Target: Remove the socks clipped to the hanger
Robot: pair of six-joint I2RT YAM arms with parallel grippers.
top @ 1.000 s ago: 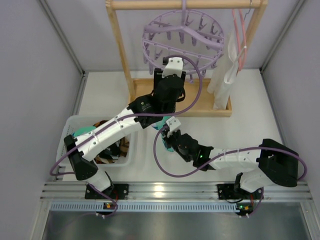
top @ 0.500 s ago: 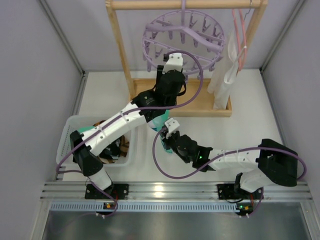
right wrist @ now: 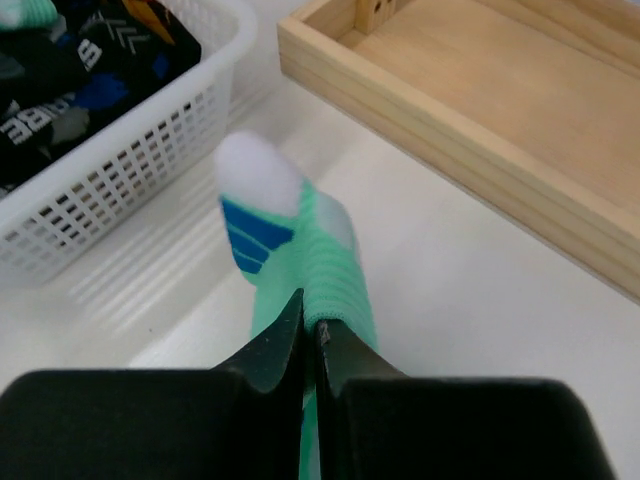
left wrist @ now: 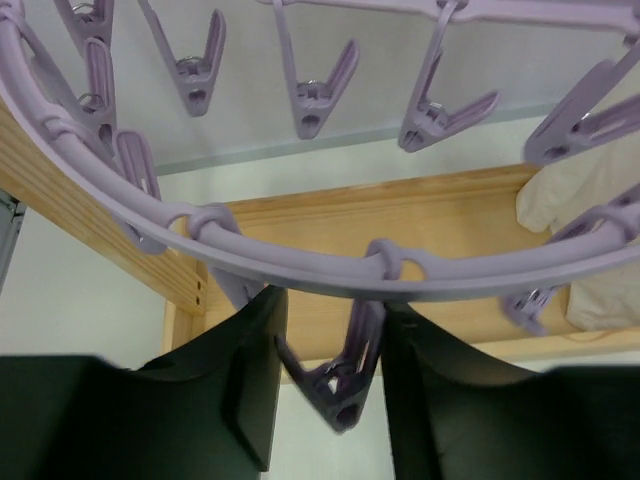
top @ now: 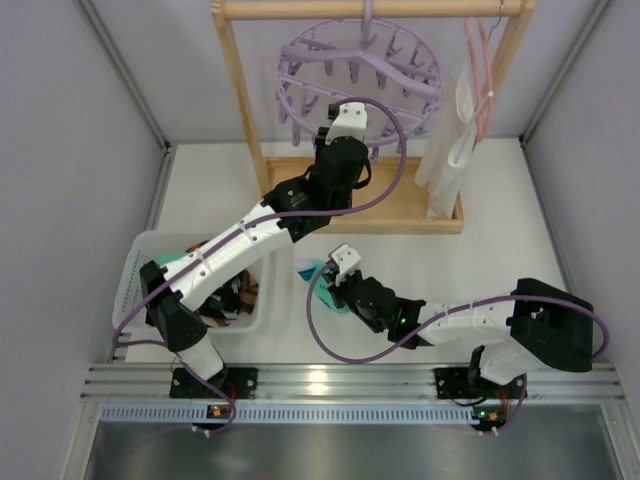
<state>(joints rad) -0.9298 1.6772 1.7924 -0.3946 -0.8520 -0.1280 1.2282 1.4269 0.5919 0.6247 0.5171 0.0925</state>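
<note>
The round lavender hanger (top: 360, 75) hangs from the wooden rack's top bar. In the left wrist view its ring (left wrist: 300, 262) arches overhead and the pegs in sight hang bare. My left gripper (left wrist: 335, 310) reaches up under the ring's near side. Its two dark fingers (left wrist: 250, 380) press on either side of one dangling clip peg (left wrist: 345, 385). My right gripper (right wrist: 312, 325) is shut on the cuff of a teal-and-white sock (right wrist: 300, 260) with blue marks, held low over the table (top: 322, 285) beside the basket. Other socks (right wrist: 80, 70) lie in the basket.
A white slotted basket (top: 140, 262) stands at the near left, its wall (right wrist: 150, 170) close to the held sock. The wooden rack's tray base (top: 400, 210) and left post (top: 243, 100) stand behind. A long white cloth (top: 450, 150) hangs on a thin pink hanger (top: 480, 80) at the right.
My left arm has stayed up at the hanger and its jaws have narrowed around the peg. My right gripper has drawn the teal sock nearer and lower, away from the rack.
</note>
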